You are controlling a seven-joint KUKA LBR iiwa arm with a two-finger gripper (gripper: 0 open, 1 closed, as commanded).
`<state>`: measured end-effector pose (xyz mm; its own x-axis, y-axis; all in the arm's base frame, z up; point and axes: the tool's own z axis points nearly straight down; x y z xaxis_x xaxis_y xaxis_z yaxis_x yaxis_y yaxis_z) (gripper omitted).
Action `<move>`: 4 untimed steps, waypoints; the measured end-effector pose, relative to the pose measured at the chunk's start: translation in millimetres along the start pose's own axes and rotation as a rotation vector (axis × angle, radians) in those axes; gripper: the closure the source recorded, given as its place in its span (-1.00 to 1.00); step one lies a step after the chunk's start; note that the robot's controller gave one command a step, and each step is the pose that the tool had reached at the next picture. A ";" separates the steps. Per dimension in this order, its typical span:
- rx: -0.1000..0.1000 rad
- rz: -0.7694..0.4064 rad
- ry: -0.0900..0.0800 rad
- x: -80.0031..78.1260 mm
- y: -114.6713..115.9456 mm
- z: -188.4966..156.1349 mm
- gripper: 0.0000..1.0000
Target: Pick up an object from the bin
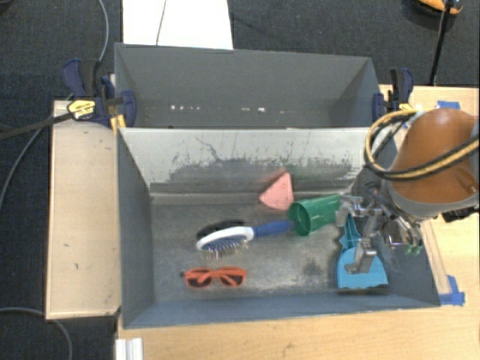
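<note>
My gripper is low at the right end of the bin, directly over a light blue plastic piece that lies near the front right corner. Part of that blue piece reaches up beside the gripper's metal parts. A green cup lies on its side just to the gripper's left, its mouth facing left. Past the cup, a brush with a blue handle and white head lies flat across the bin's middle.
A pink wedge-shaped thing rests against the back slope. Orange sunglasses lie near the front wall, left of centre. The arm with its orange cover and cables hangs over the bin's right wall.
</note>
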<state>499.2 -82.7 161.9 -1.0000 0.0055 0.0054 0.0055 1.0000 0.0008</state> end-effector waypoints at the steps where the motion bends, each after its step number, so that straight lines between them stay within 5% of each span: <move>1: 0.001 -0.003 -0.008 -1.9 0.2 -4.1 -1.00; 2: 0.003 -0.088 -0.014 -27.5 -1.3 18.2 -1.00; 3: 0.002 -0.062 -0.012 -74.9 13.1 47.9 -1.00; 4: 0.003 -0.108 -0.016 -88.0 9.9 33.2 -1.00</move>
<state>587.0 -73.3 128.3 -0.9947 -0.1022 -0.0105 -0.1022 0.9948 -0.0023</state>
